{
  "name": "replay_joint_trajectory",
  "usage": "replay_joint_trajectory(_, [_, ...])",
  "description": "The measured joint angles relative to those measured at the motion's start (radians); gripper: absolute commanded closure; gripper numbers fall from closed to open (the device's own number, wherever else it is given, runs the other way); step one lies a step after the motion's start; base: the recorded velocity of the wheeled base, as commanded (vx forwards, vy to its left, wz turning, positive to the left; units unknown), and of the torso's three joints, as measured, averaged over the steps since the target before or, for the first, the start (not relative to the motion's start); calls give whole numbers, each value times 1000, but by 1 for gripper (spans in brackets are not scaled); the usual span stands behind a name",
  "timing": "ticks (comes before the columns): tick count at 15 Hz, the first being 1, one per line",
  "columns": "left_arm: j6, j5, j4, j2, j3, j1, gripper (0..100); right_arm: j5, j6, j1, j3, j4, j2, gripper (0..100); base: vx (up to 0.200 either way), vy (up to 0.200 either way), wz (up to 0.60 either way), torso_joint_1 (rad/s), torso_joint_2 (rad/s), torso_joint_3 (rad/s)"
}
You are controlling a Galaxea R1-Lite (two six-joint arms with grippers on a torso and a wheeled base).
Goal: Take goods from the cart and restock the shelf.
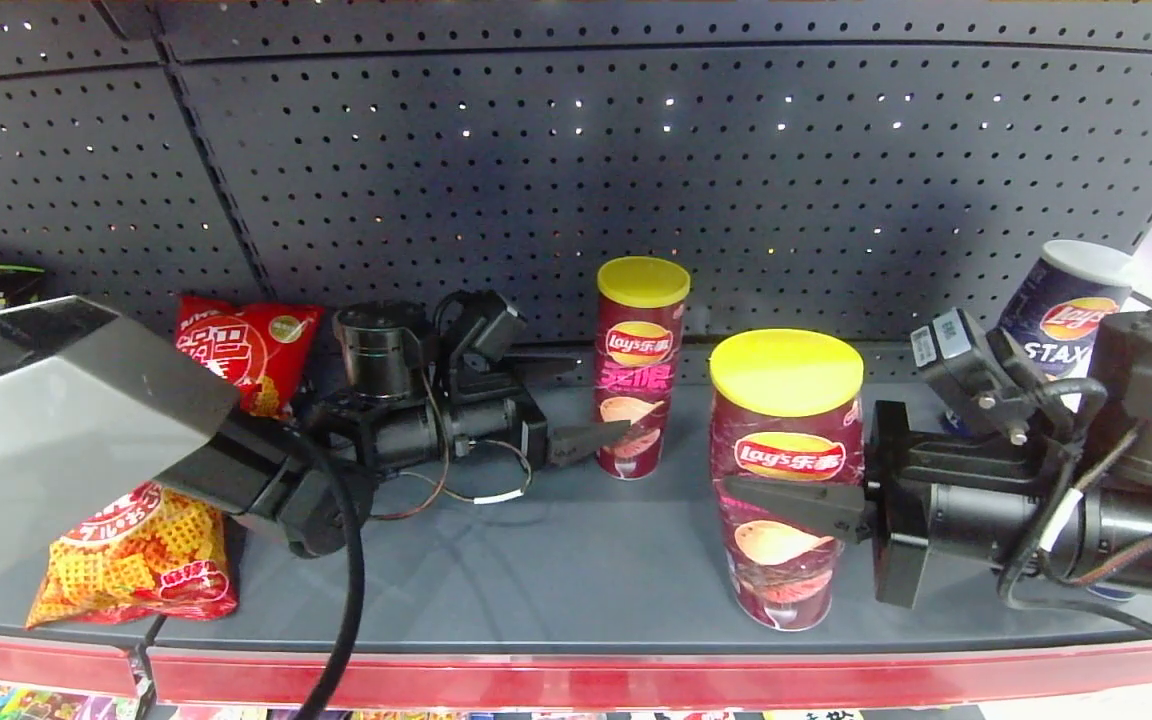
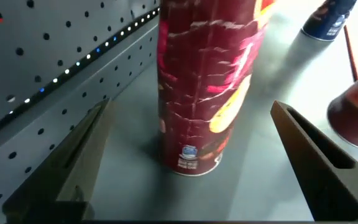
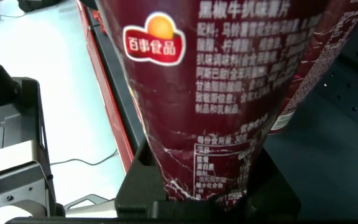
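grey metal shelf (image 1: pixel 556 560) with a dark pegboard back (image 1: pixel 636 170) and a red front lip carries two maroon chip cans with yellow lids. the rear can (image 1: pixel 639 365) stands upright near the pegboard, about mid-shelf. the left gripper (image 1: pixel 601 400) lies low and level beside it, coming in from the robot's left, its fingers spread wide. in the left wrist view the rear can (image 2: pixel 207 87) stands in the gap of the left gripper (image 2: pixel 191 106), about at the fingertips, with bare shelf on both sides and neither finger touching it. the front can (image 1: pixel 786 470) stands upright close to the red lip, to the right of the rear can and well apart from it. the right gripper (image 1: pixel 766 480) comes in from the robot's right and is clamped on the front can's lower half, one dark finger lying across its printed face. the right wrist view shows the front can (image 3: pixel 229 93) seated deep in the right gripper (image 3: pixel 207 186). whether its base rests on the shelf or hangs just above it cannot be told. a blue can (image 1: pixel 1066 300) with a white lid stands behind the right arm. at the left end lie a red snack bag (image 1: pixel 251 350) and an orange lattice-print bag (image 1: pixel 136 560).
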Motion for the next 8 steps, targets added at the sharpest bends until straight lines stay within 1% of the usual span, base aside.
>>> replay_joint_trajectory(3, [-1,-8,-1,45,-49,1,0,0,0,0,3,0,1,100,0,0,0,0,0,0])
replay_joint_trajectory(8, [-1,-16,-1,108,-113,-13,0,0,0,-1,20,-10,7,100,0,0,0,0,0,0])
